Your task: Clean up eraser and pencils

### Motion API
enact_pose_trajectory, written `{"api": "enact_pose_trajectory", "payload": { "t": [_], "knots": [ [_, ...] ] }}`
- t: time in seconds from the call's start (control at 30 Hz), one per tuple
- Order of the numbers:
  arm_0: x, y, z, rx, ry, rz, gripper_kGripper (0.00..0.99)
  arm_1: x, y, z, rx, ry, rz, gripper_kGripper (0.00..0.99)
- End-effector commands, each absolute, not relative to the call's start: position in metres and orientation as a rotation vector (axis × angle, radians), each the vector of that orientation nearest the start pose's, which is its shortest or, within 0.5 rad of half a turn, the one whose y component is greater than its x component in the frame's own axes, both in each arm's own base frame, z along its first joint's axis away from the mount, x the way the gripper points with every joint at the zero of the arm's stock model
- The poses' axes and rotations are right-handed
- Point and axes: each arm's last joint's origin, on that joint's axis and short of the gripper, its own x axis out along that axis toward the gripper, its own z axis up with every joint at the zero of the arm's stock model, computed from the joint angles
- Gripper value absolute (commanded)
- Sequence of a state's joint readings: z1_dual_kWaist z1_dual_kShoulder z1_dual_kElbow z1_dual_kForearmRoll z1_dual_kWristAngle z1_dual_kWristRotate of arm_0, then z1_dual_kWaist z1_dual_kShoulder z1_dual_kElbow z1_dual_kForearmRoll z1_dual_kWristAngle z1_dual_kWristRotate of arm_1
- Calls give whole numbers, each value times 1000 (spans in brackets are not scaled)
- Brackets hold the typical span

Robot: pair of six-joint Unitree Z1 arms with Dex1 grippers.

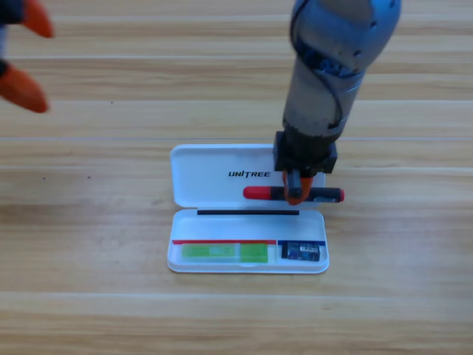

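Two task items are seen in the white case's (185,259) near tray: the green highlighter (224,253) left, the eraser (303,251) right. Farther back, the red-capped black marker, lying across the lid's right edge, is pinched by the right gripper (295,194). At the top-left corner, the left gripper (22,55) is held with jaws spread.

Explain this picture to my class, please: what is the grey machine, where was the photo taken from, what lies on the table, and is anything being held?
One fixed camera looks straight down on a wooden table. The grey tube coming from the top is a robot arm; its right gripper, with two orange jaws, is closed around the red-capped black marker over the lid of the open white case. In the case's lower tray, the green highlighter lies on the left and the small dark eraser on the right. A second arm waits at the top left corner; only its left gripper, jaws apart, shows.
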State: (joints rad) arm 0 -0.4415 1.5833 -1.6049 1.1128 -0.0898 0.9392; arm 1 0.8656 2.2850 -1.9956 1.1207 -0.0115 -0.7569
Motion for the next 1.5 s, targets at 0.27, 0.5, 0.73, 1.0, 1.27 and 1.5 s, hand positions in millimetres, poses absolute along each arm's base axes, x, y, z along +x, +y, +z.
{"api": "enact_pose_trajectory", "payload": {
  "t": [0.27, 0.5, 0.73, 1.0, 1.27, 1.5],
  "knots": [
    [250, -72, 378, 926, 927, -944, 990, 279, 405, 204, -1294, 1059, 1263, 0],
    [249, -72, 366, 914, 938, -966, 990, 280, 410, 198, -1282, 1073, 1251, 0],
    [250, -72, 365, 910, 933, -970, 990, 281, 409, 204, -1269, 1068, 1216, 841],
    [252, -73, 358, 903, 944, -980, 990, 275, 399, 226, -1262, 1048, 1214, 893],
    [261, -73, 355, 882, 911, -982, 990, 217, 335, 339, -1053, 897, 1384, 928],
    [317, -77, 341, 812, 902, -998, 896, 171, 256, 394, -790, 686, 1379, 930]
  ]
}}
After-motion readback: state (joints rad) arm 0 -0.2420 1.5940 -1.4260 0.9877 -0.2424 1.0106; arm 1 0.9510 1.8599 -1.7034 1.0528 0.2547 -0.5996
